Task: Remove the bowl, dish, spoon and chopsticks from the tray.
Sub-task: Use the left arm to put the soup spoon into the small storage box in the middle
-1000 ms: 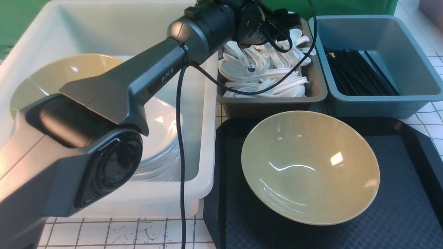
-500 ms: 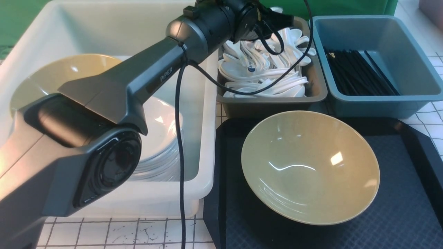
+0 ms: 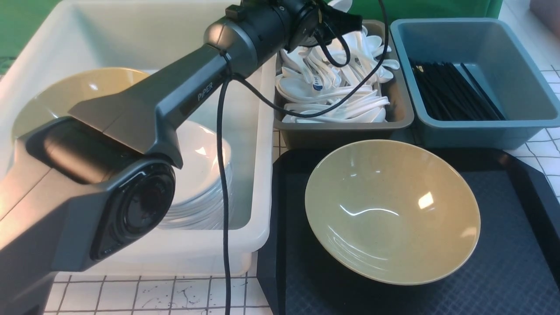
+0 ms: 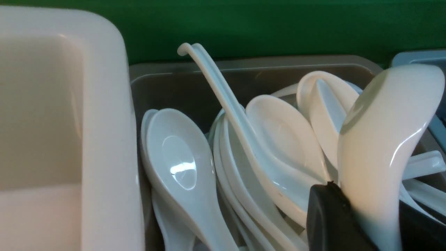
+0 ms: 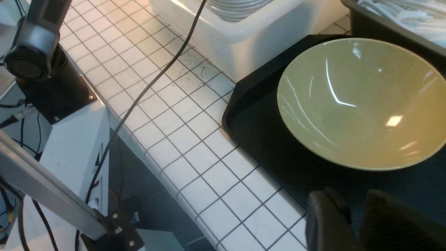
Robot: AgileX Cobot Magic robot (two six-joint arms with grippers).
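Over the grey plastic bin (image 3: pixel 398 118) heaped with white spoons (image 3: pixel 332 98), front view: left gripper (image 3: pixel 348 19) hangs; wide glossy olive-tan bowl (image 3: pixel 391 210) sits on the black crosshatch-floored plastic tray (image 3: pixel 516 262). Left wrist view: jaws pinch the glossy white soup spoon (image 4: pixel 383 139), scoop raised above the heap. Right wrist view: right gripper (image 5: pixel 355 205) over the tray's edge, near the bowl; black fingers (image 5: pixel 327 226) narrowly parted, nothing between.

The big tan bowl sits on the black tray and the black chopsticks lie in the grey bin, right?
Not quite: the bowl does sit on the tray, but the chopsticks lie in the blue bin, as the front view shows. The grey bin holds white spoons.
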